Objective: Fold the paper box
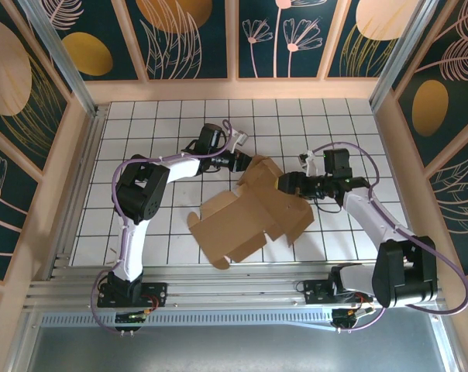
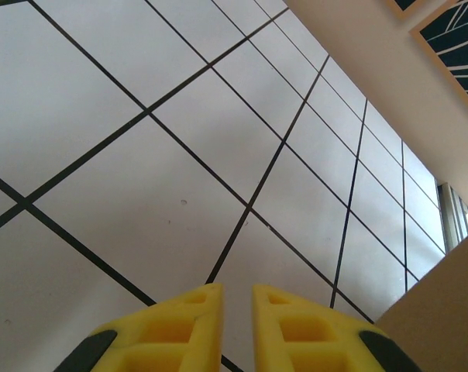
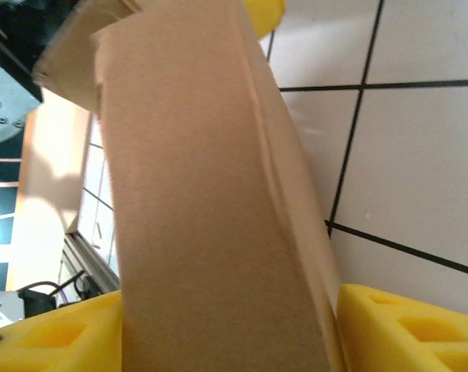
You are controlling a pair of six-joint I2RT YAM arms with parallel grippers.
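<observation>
I see the paper box [image 1: 249, 217] lying half-folded on the table [image 1: 141, 124], between the two sets of fingers. Some panels are raised and a flap is spread toward the near edge. My right fingers [image 3: 420, 325] straddle an upright cardboard wall on the box's right side. The cardboard fills the space from one finger to the other, so I read them as grasping it. My left fingers [image 2: 180, 325] are at the box's far corner, nearly clenched, with a thin slit between them and bare table tiles beyond. A brown edge of the box sits just off to their right, not between them.
</observation>
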